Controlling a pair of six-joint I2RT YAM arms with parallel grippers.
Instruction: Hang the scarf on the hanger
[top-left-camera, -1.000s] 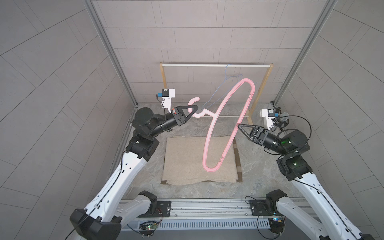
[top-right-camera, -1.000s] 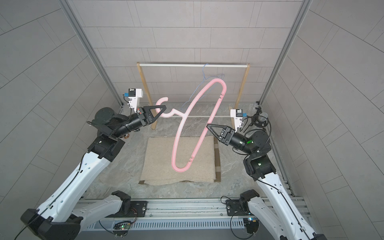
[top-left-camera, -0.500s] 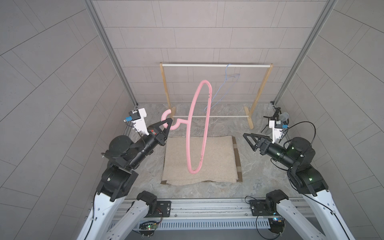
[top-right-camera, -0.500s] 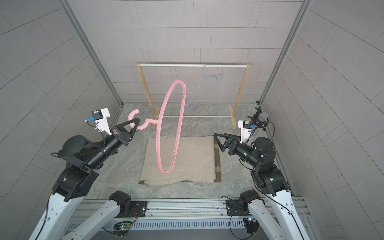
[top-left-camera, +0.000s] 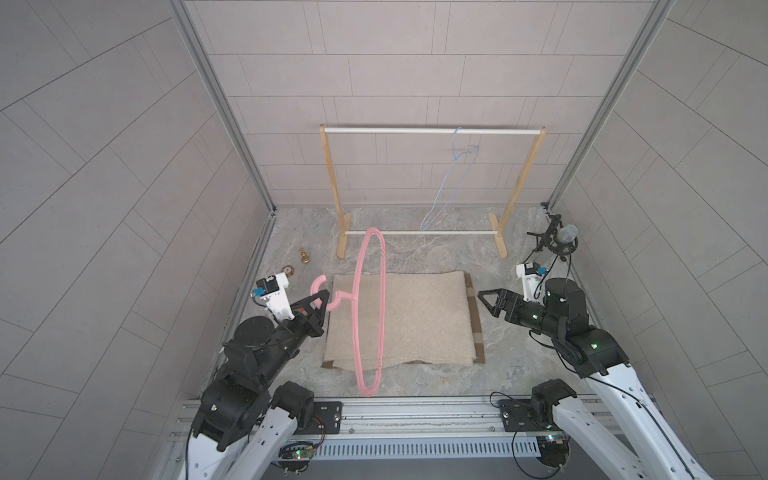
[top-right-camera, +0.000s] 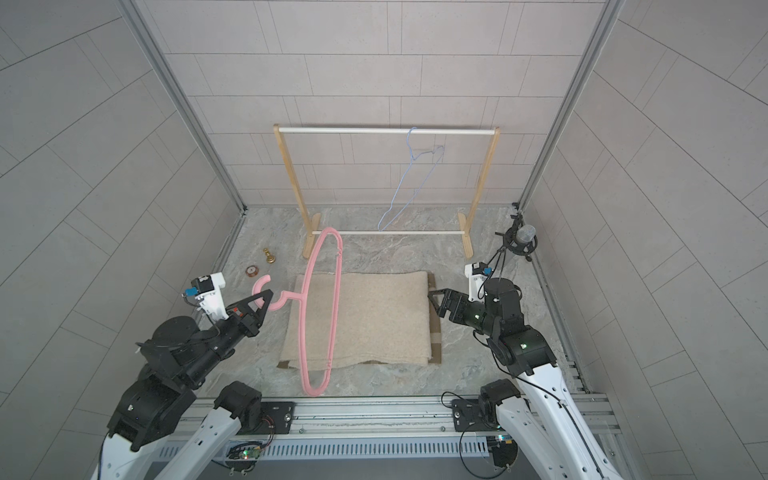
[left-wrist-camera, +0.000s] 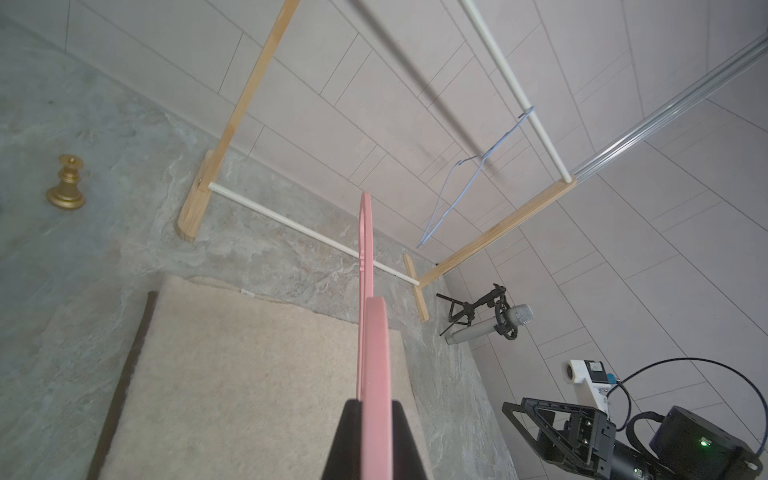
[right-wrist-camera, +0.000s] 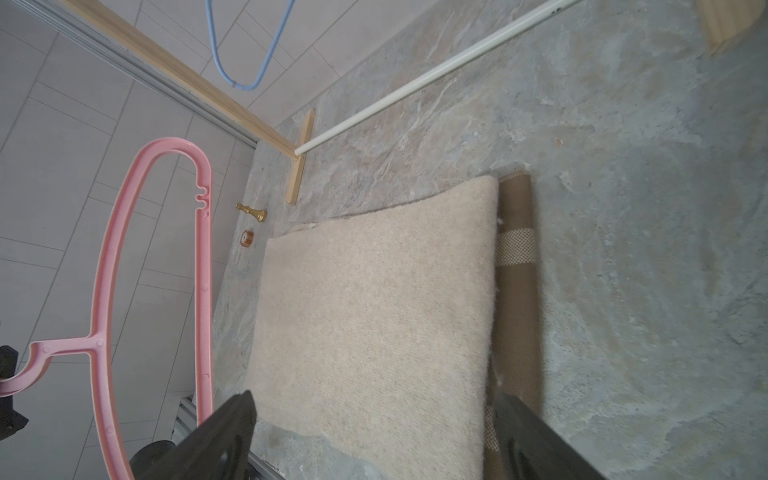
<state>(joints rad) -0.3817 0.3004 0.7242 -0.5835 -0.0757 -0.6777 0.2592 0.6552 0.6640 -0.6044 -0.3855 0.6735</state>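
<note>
Top views are both altered from a second ago: the pink plastic hanger (top-left-camera: 345, 296), then raised and slanted before the wooden rack (top-left-camera: 332, 187), is now held low and nearly edge-on above the left edge of the folded beige scarf (top-left-camera: 415, 320). The left end effector (top-left-camera: 323, 298) has been drawn back toward the robot's base and is kept clamped on the hanger's hook. The right end effector (top-left-camera: 487, 304), then narrow and close to the hanger's lower rim, has been pulled away; its jaws are spread wide and nothing is held.

In the left wrist view the hook is seen pinched between two black fingers (left-wrist-camera: 347, 436), and a microphone (left-wrist-camera: 486, 326) on its stand is shown, which the right wrist view does not take in. In the right wrist view a brown strip (right-wrist-camera: 515, 291) with a pale band is revealed under the scarf's right edge. A gold chess pawn (left-wrist-camera: 68, 185) is caught by both wrist views. Only in both top views is the rack's upper rail seen whole, with a blue wire hanger (top-left-camera: 455, 159) hung on it.

The scarf is laid flat on the table (top-left-camera: 415, 253) between the two end effectors: its left edge lies just beside and below the left one, its right edge just in front of the right one. Neither is closed on it.
</note>
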